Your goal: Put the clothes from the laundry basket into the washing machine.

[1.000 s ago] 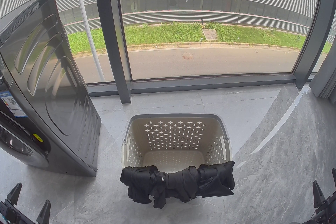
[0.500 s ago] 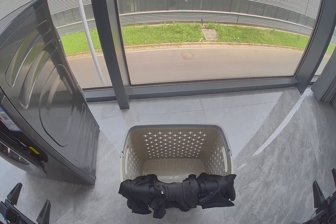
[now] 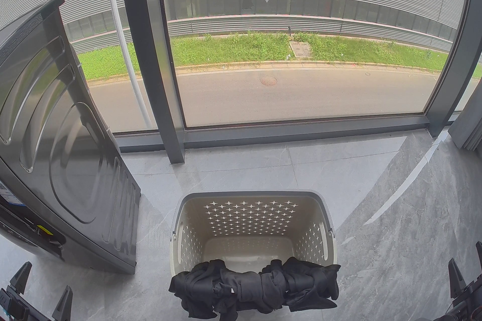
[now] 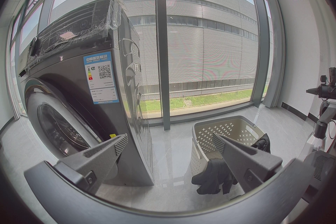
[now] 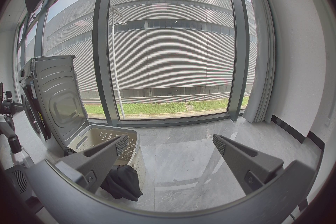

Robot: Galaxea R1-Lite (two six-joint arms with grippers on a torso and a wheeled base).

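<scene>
Black clothes (image 3: 251,287) drape the laundry basket (image 3: 251,194); lower folds cut off.

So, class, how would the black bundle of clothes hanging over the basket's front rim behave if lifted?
Probably floppy: the black bundle of clothes sags in folds over the near rim of the cream perforated plastic laundry basket. Likely to trail and snag there, being twisted together. Seemingly light, as the basket sits level.

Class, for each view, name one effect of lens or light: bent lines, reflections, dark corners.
Head view: the window posts lean and curve toward the edges, and daylight streaks the glossy floor. Left wrist view: the washing machine bulges, with dark corners. Right wrist view: the posts curve inside a dark rim.
</scene>
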